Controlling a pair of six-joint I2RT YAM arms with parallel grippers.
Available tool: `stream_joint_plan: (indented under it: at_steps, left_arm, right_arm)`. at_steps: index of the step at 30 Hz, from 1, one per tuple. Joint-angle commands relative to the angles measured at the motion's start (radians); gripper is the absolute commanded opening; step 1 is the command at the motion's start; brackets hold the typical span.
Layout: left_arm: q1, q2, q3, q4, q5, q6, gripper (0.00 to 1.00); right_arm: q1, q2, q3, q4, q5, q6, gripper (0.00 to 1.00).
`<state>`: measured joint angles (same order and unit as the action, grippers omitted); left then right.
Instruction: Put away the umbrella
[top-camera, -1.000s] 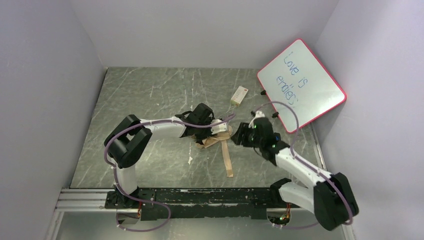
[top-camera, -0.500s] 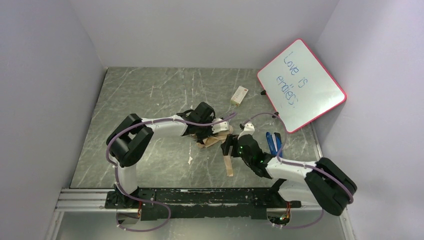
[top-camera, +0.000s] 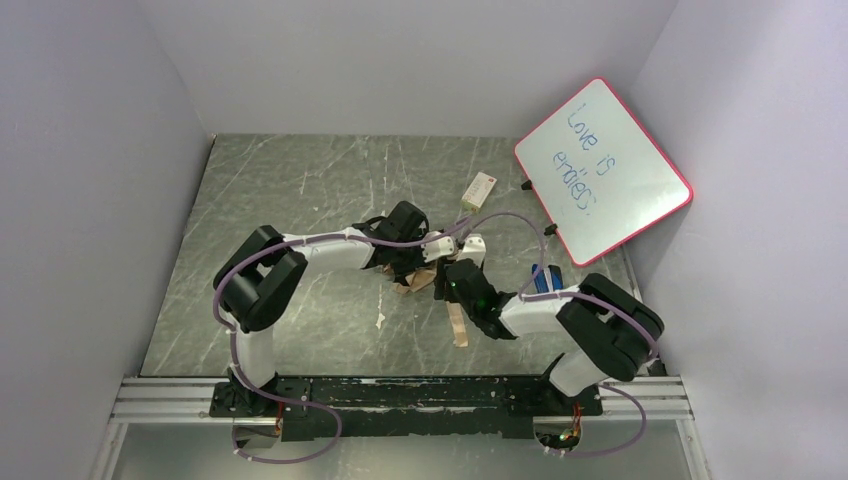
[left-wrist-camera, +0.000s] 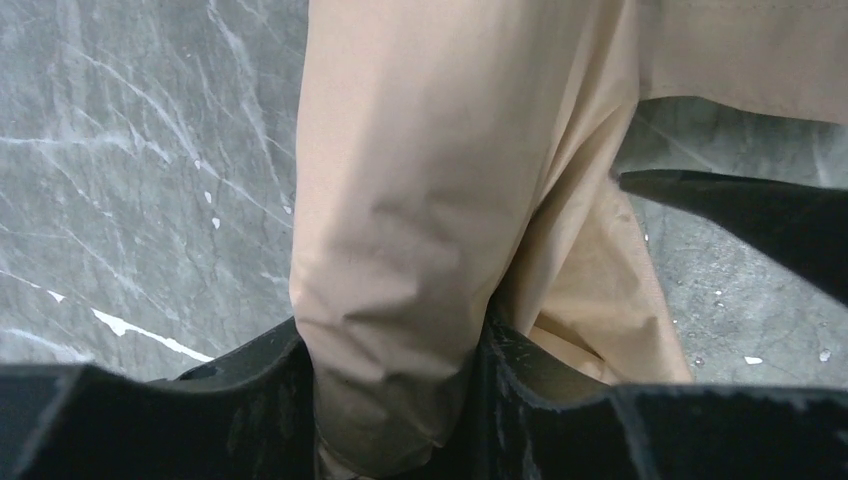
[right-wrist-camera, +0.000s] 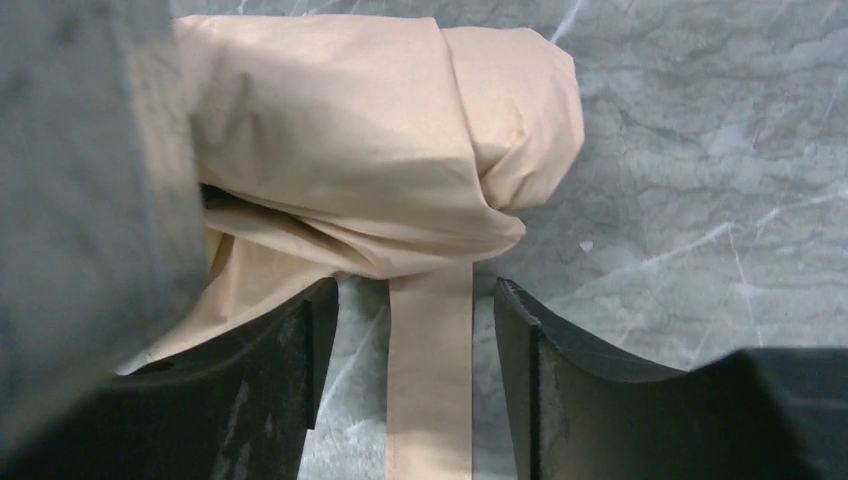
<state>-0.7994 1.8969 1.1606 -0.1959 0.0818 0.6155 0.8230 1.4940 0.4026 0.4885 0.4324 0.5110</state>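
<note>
The left gripper (left-wrist-camera: 395, 340) was clamped on a gathered fold of the umbrella (left-wrist-camera: 420, 150), with tan fabric bunched tight between its two black fingers. The right gripper (right-wrist-camera: 415, 300) stood with its jaws apart. The umbrella's one flat tan strap (right-wrist-camera: 430, 400) ran between them, with a gap on either side. The single umbrella lay bundled on the grey marbled table (top-camera: 300, 190), near its middle, between the two arms' wrists. Behind it lay one small cream box (top-camera: 480, 189) with a red mark too small to read. One blue object (top-camera: 543, 280) showed just behind the right arm. One pink-framed whiteboard (top-camera: 603, 170) leaned on the right wall, with "Love is endless" handwritten in blue.
</note>
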Motion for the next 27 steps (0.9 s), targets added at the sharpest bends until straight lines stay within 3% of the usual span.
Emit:
stream_joint_plan:
  at_steps: [1, 6, 10, 27]
  left_arm:
    - [-0.020, 0.038, -0.005, -0.069, 0.012, 0.031, 0.05]
    - [-0.020, 0.039, -0.003, -0.065, 0.018, 0.016, 0.05]
    - [-0.017, 0.036, 0.003, -0.055, 0.027, -0.009, 0.05]
    - [0.041, -0.025, 0.042, 0.011, 0.100, -0.134, 0.05]
  right_arm:
    - [0.005, 0.079, 0.043, -0.067, 0.069, 0.022, 0.56]
    - [0.008, 0.107, 0.066, -0.108, 0.056, 0.043, 0.32]
    - [0.010, 0.109, 0.083, -0.160, 0.029, 0.065, 0.00]
    - [0.178, 0.077, 0.088, -0.275, 0.011, 0.110, 0.00]
